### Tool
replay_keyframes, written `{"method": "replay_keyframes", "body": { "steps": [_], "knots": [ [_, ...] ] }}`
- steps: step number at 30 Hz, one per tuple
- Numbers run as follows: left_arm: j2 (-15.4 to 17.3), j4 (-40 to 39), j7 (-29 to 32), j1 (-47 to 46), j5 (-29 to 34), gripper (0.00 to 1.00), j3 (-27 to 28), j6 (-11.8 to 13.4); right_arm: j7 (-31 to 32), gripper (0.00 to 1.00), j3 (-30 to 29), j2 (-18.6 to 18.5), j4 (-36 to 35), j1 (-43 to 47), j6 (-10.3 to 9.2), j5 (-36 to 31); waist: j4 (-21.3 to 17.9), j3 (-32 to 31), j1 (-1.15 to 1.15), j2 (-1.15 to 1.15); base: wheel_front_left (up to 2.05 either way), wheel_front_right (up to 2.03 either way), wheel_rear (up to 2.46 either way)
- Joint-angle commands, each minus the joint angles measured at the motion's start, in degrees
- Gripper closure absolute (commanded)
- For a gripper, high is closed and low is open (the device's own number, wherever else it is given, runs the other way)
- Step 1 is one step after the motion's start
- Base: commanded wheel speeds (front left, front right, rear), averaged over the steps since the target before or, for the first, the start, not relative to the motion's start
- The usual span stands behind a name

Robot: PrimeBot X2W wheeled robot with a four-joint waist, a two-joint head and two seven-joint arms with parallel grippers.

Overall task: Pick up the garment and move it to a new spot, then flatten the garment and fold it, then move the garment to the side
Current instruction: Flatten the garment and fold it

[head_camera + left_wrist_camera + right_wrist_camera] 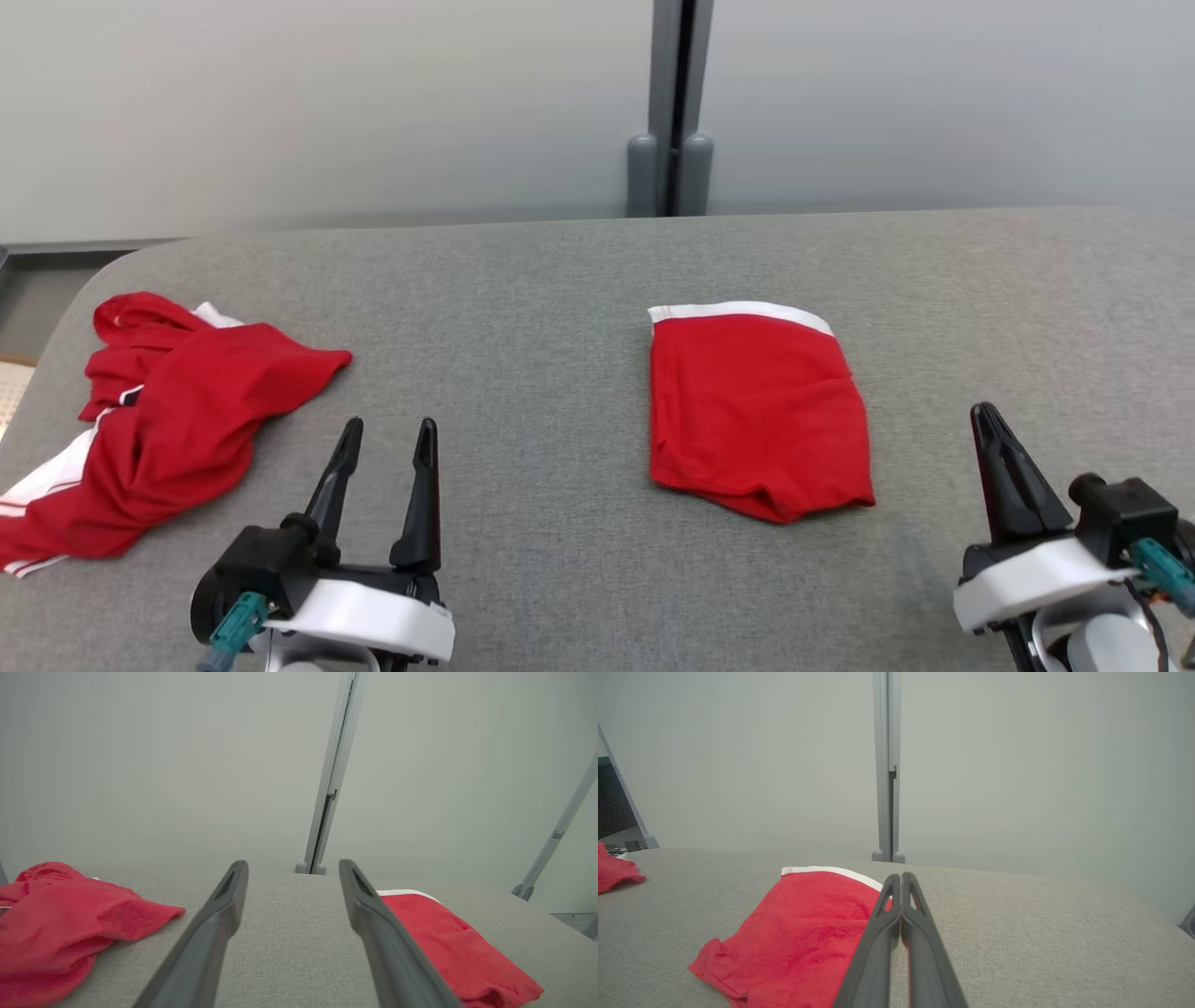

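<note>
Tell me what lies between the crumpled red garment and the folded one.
Bare grey fabric surface, with the open left gripper pointing into the gap from the near side, as the head view shows.

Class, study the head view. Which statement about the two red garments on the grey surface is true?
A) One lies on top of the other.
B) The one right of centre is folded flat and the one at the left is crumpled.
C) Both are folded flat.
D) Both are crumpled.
B: the garment right of centre lies as a flat folded rectangle, while the garment at the left is a rumpled heap, well apart from it.
</note>
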Motion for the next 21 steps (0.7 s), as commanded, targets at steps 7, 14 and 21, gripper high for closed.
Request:
{"method": "replay_keyframes", "body": {
  "steps": [7, 14, 21],
  "knots": [
    [0.3, 1.8, 0.0, 2.4, 1.1, 0.00, -0.8, -0.1, 0.0, 0.00, -2.9, 3.1, -2.3, 4.5, 0.00, -2.7, -1.8, -1.1, 0.00, 0.00, 0.00, 0.00, 0.00],
    [0.2, 2.1, 0.0, 3.0, 1.3, 0.00, -1.5, 0.1, 0.0, 0.00, -4.2, 4.4, -2.3, 5.5, 0.00, -3.7, -1.4, -1.4, 0.00, 0.00, 0.00, 0.00, 0.00],
    [0.2, 1.7, 0.0, 2.7, 1.5, 0.00, -1.8, 0.0, 0.0, 0.00, -5.1, 4.9, -1.6, 5.0, 0.00, -3.9, -0.6, -0.9, 0.00, 0.00, 0.00, 0.00, 0.00]
  ]
}}
